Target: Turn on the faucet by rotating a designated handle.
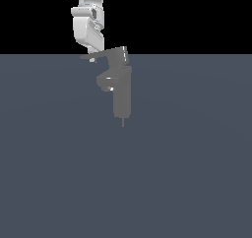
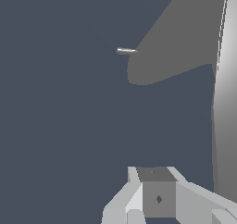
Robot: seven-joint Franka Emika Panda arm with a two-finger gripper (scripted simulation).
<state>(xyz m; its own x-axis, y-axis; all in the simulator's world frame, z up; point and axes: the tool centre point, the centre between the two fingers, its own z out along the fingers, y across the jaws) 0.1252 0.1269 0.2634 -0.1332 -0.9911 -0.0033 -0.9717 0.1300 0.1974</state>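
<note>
Grey faucet point(image 1: 121, 87) upright mid-floor; handle point(image 1: 98, 55) juts toward 9 o'clock. White gripper point(image 1: 92, 53) beside handle tip, seemingly touching (contact unclear); finger spread: cannot tell.

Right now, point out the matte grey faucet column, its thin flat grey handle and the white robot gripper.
faucet point(image 1: 122, 97): exterior view, on the upright column.
handle point(image 1: 98, 55): exterior view, on the flat lever's middle.
gripper point(image 1: 92, 59): exterior view, at its fingertips by the lever's tip.
</note>
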